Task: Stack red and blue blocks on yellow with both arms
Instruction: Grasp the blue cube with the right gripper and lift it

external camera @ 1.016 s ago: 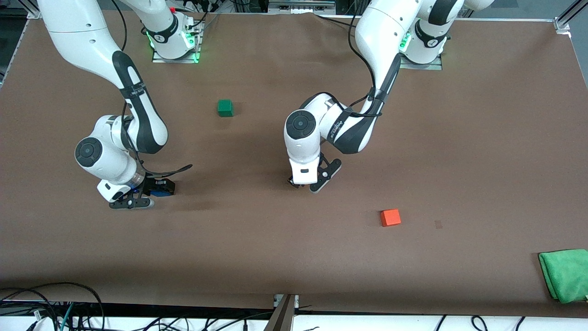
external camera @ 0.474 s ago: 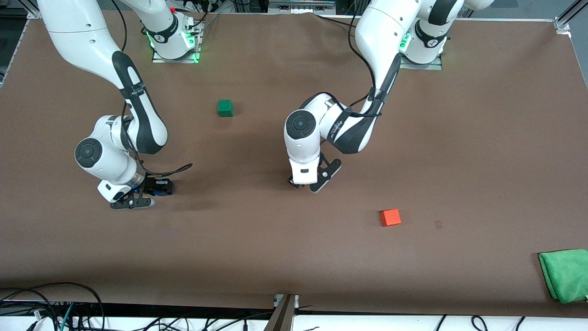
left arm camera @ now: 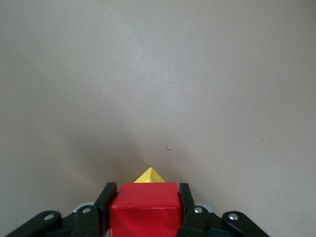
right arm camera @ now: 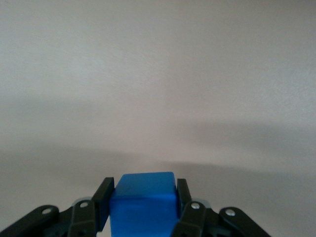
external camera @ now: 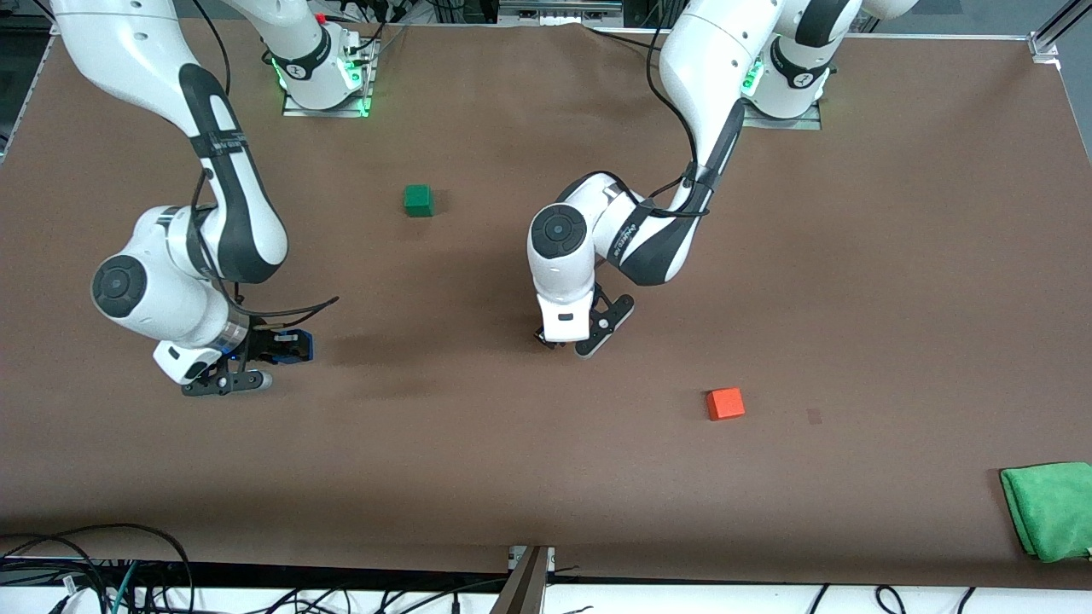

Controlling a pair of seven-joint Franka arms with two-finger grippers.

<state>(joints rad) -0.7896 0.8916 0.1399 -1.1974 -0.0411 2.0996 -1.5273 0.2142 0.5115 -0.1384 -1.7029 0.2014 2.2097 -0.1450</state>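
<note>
One blue block [right arm camera: 143, 200] is held between the two fingers of the right gripper [right arm camera: 142, 197]; the jaws are closed on its two sides, as is seen in the right wrist view. In the front view this gripper [external camera: 243, 362] is found over the table [external camera: 896, 256] toward the right arm's end, and only a small blue part of the block [external camera: 299, 350] is seen there under the wrist.

One red block [left arm camera: 144, 207] is gripped by the left gripper [left arm camera: 144, 202], its jaws being closed against both sides of the block. One yellow block [left arm camera: 149, 176] is seen directly under the red block, with only one corner showing past the red edge. Whether the red block rests fully on the yellow one cannot be told. In the front view the left gripper [external camera: 580, 337] is placed low, near the middle of the table, and both blocks are hidden by it.

Two other cubes are lying free on the table. One green cube [external camera: 418, 199] is found between the two arms, farther from the front camera than both grippers. One orange cube [external camera: 725, 403] is found nearer to the front camera than the left gripper, toward the left arm's end. One folded green cloth [external camera: 1049, 509] is lying at the table edge at the left arm's end, nearer again to the camera.
</note>
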